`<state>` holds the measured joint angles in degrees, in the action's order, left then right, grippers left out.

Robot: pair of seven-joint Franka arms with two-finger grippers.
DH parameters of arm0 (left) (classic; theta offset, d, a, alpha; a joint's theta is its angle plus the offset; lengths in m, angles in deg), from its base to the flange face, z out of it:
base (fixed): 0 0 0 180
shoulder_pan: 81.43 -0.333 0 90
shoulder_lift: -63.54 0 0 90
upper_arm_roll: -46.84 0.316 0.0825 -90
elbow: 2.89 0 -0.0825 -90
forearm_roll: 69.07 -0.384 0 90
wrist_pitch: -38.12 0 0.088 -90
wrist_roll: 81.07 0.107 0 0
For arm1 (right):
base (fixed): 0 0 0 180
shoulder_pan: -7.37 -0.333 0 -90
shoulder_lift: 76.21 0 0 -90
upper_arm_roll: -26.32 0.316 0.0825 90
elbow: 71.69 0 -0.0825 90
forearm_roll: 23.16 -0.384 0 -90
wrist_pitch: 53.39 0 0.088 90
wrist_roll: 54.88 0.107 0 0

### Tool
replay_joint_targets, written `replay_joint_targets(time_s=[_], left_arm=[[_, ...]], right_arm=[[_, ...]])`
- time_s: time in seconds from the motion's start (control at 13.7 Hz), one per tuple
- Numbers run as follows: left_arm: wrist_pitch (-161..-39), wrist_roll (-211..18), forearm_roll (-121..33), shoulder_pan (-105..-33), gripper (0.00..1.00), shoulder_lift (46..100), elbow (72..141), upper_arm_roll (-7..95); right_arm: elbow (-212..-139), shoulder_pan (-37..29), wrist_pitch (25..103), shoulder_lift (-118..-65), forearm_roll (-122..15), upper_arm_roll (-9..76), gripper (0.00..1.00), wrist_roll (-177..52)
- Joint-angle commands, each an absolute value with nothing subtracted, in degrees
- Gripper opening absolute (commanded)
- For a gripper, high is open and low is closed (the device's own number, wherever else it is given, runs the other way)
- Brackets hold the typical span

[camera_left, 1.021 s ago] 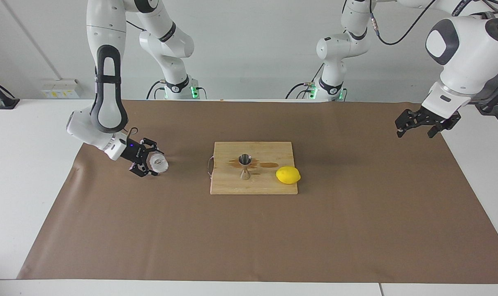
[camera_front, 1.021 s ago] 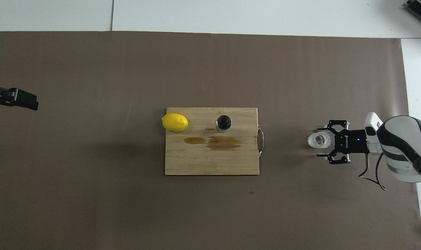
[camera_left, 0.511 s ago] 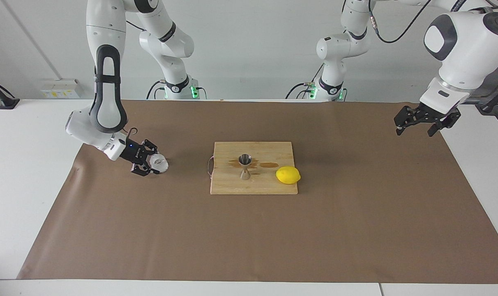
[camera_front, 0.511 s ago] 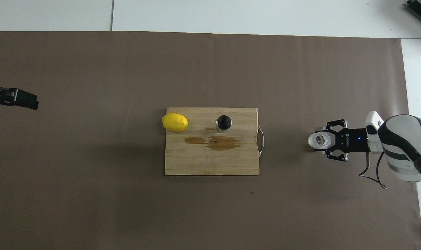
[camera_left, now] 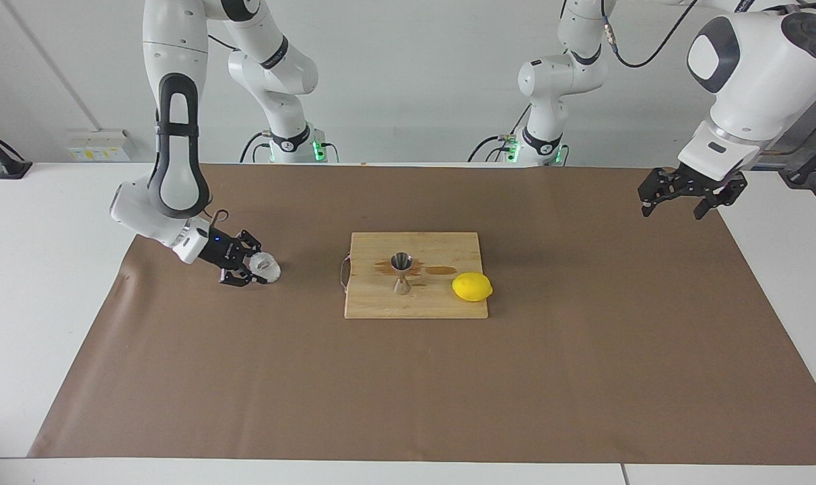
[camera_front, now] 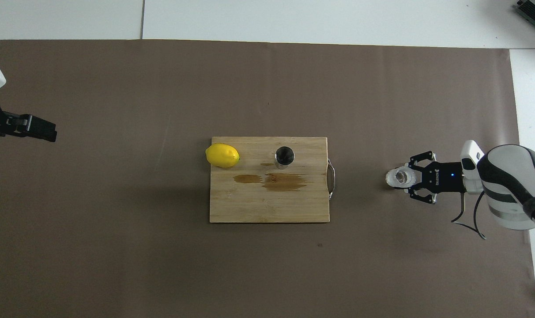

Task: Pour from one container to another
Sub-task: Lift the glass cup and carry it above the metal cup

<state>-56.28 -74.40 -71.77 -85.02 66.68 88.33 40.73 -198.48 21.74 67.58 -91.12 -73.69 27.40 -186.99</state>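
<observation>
A wooden cutting board (camera_left: 416,275) is seen at the centre of the facing view, laid on brown paper (camera_left: 408,377) that covers the middle of a white table (camera_left: 38,283). The steel jigger (camera_left: 401,273) stands upright on the board, just left of centre in that frame, with brown stains (camera_left: 429,270) spread on the wood beside it. A yellow lemon (camera_left: 472,287) is placed at the board's lower right corner in the facing view (in the overhead view it is found at the board's upper left (camera_front: 222,155), the jigger (camera_front: 284,157) to its right). At the left of the facing view, well apart from the board, the translucent cup (camera_left: 265,267) is clamped between the fingertips of the right gripper (camera_left: 250,268), low over the paper; from above, the cup (camera_front: 400,177) is seen mouth-up at the gripper's tip (camera_front: 409,178), right of the board's metal handle (camera_front: 332,179). The left gripper (camera_left: 681,197) is held in the air at the upper right of the facing view, over the paper's edge, its fingers spread apart and holding nothing; it waits.
</observation>
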Motion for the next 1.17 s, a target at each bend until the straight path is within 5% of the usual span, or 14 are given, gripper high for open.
replay_joint_targets(time_s=[0.0, 1.09], left_arm=[[-56.36, -75.97, -70.31, -79.94, 1.0, 64.86, 90.27, 45.08], [-56.01, -76.94, -68.02, -80.11, 1.0, 62.31, 91.85, 44.82]], right_arm=[[-198.08, 19.26, 67.63, -88.97, -75.36, 27.9, 0.13, -185.33], [-187.28, 1.32, 71.23, -84.64, -58.41, 28.08, 0.11, -148.52]])
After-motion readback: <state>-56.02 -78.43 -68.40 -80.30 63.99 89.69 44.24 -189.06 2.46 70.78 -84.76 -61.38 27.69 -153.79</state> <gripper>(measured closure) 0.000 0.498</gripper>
